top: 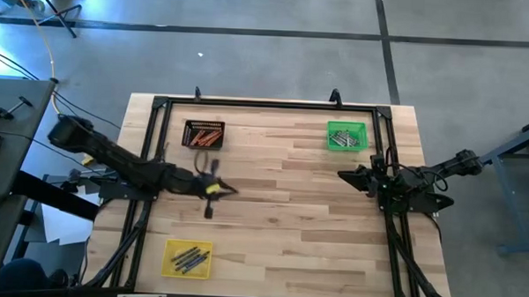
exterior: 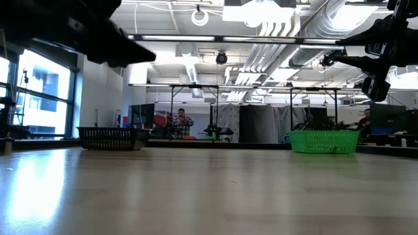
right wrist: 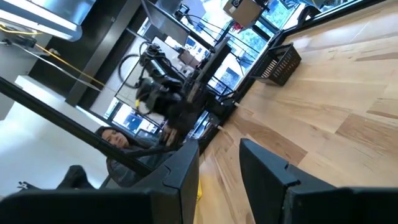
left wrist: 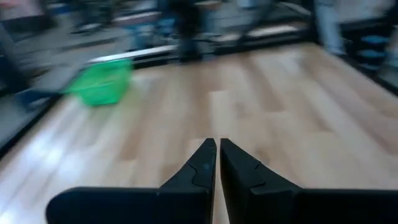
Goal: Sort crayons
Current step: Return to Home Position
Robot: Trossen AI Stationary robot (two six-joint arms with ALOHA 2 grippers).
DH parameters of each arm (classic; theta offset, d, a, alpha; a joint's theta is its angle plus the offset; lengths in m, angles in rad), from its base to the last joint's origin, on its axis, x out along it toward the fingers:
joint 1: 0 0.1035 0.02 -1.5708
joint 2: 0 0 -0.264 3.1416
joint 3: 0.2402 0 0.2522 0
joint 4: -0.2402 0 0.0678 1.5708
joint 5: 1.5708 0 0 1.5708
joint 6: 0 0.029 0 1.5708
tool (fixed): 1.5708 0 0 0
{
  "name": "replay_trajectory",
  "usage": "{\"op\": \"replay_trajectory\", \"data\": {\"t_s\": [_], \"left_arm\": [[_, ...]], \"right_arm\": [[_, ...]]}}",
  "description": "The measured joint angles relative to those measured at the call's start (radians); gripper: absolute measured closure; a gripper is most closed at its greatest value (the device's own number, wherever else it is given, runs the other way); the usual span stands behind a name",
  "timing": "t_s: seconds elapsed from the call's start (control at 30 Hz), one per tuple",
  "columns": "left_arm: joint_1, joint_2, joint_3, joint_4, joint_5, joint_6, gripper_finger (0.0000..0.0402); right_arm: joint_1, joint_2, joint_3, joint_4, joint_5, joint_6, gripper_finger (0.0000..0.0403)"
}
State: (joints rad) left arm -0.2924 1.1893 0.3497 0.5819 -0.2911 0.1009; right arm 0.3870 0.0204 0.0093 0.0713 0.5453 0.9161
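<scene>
my left gripper (left wrist: 217,142): fingers closed, empty, mid-table; i should lift back clear of the yellow bin (top: 168,247). my right gripper (right wrist: 219,146): fingers part open, by right edge.

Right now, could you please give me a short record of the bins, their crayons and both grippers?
black bin: top left in high view, holds orange crayons
green bin: top right, holds grey crayons
yellow bin: bottom left, holds blue-grey crayons
left gripper: shut, empty, above mid-table
right gripper: part open, empty, at the right side
</scene>
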Motion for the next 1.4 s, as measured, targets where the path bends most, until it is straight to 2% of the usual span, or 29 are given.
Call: {"op": "replay_trajectory", "data": {"t_s": [0.1,0.23,0.5,0.9,1.2,1.4], "left_arm": [[0.020,-0.107,-0.075,-0.002,-0.074,-0.038,0.0392],[0.049,-0.219,-0.132,-0.005,-0.076,-0.028,0.0392],[0.098,-0.439,-0.220,-0.011,-0.075,0.090,0.0392],[0.176,-0.690,-0.338,-0.049,-0.076,0.137,0.0392],[0.240,-0.876,-0.339,-0.260,-0.077,0.121,0.0392],[0.321,-0.980,-0.338,-0.389,-0.079,0.119,0.0392]], "right_arm": [[0.000,0.005,0.000,0.000,0.000,0.000,0.0293],[0.000,0.007,0.000,0.000,0.000,0.000,0.0293],[0.000,0.007,0.000,0.001,0.000,0.000,0.0293],[0.000,0.007,0.000,0.001,0.000,0.000,0.0293],[0.000,0.007,0.000,0.001,0.000,0.000,0.0293],[0.000,0.007,0.000,0.001,0.000,0.000,0.0293]]}}
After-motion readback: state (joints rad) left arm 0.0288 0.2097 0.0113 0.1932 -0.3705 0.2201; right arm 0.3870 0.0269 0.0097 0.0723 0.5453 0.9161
